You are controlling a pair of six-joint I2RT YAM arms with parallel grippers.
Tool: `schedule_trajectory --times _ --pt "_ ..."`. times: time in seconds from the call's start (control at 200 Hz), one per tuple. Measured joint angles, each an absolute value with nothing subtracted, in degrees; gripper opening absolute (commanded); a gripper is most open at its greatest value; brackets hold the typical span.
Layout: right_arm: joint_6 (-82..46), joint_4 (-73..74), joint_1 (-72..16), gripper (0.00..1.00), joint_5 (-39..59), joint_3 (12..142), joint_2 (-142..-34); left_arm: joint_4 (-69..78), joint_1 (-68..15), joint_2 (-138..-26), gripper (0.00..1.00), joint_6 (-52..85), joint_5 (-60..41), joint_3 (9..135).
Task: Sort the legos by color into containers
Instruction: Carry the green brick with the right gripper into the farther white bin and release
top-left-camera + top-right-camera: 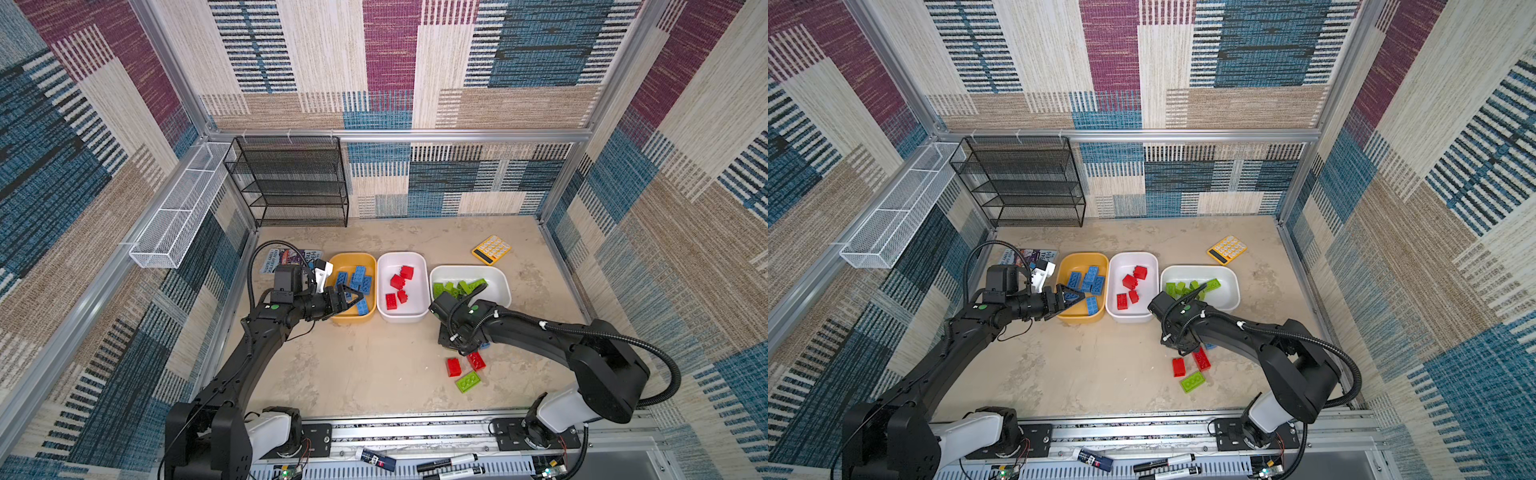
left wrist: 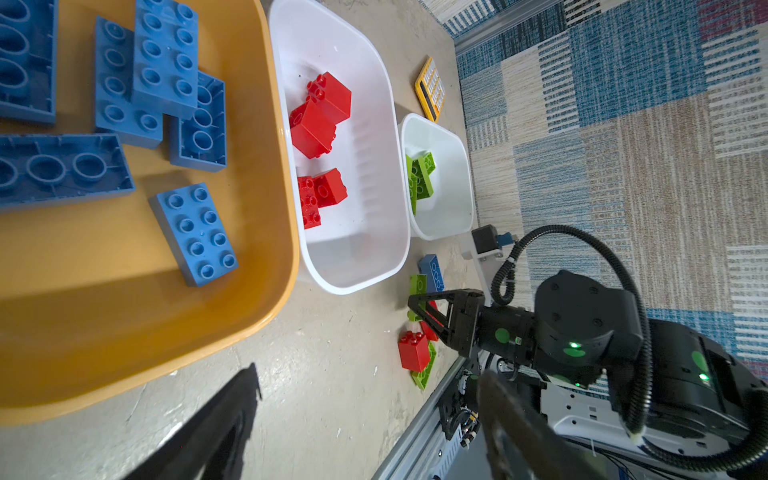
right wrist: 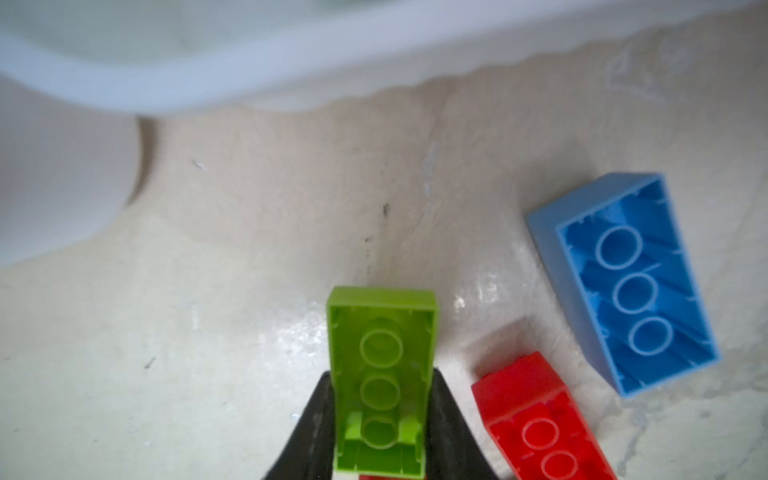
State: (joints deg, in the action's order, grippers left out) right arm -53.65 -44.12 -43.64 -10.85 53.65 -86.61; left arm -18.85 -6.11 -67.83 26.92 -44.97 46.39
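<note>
Right pincer (image 3: 382,384), hidden under its arm in both top views, pinches a green brick (image 3: 382,332) near the middle of the table (image 1: 353,374); lift-off cannot be told. Left pincer (image 1: 348,300) stands spread over the yellow tub (image 1: 357,319).

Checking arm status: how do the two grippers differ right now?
The left gripper has open, empty jaws; the right gripper is shut on a green brick. The left gripper hangs by the yellow tub; the right gripper sits low near the loose bricks. Both are black.
</note>
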Motion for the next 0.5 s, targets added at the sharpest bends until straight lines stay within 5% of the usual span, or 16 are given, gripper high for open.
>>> schedule_trajectory --times 0.501 --pt "-38.4 -48.8 -29.3 0.28 -17.1 70.7 -87.4 -18.7 -6.1 -68.3 0.84 26.9 -47.1 46.7"
